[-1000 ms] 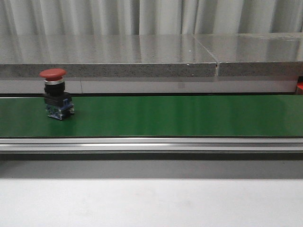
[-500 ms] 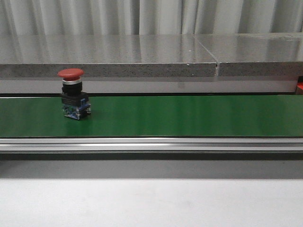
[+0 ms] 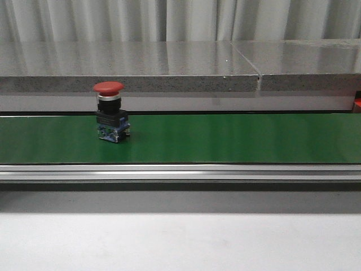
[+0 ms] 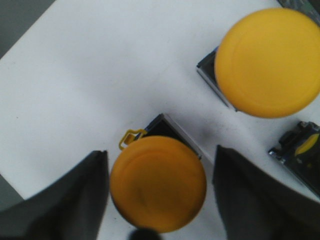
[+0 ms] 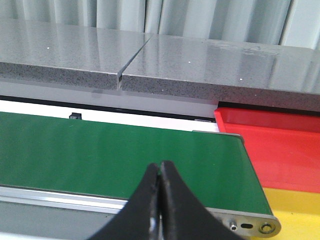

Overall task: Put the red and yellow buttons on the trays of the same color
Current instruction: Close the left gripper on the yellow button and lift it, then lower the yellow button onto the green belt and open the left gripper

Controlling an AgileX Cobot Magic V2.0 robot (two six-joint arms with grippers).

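On the left part of the green conveyor belt (image 3: 225, 138) a red button (image 3: 110, 110) stands upright, its long axis vertical, the red mushroom cap on top and the black body and bluish contact block resting on the belt. It sits about midway across the belt, in front of the grey stone ledge (image 3: 130, 68).

My left gripper (image 4: 157, 200) looks straight down on a white surface (image 4: 75, 85), its fingers (image 4: 75, 205) spread wide either side of a yellow button (image 4: 158, 183) that stands cap-up toward my camera (whether the pads touch it I cannot tell; gaps show on both sides of the cap). A second yellow button (image 4: 267, 62) stands cap-up just beside it, and a third piece with a yellow part (image 4: 300, 155) lies at the edge of the view, too cropped to read.

My right gripper (image 5: 160, 200) is level and points across the belt's right end toward the ledge, its fingers pressed together with nothing between them. Just past the belt's end lie the red tray (image 5: 280, 145) and, nearer, the yellow tray (image 5: 295, 210).
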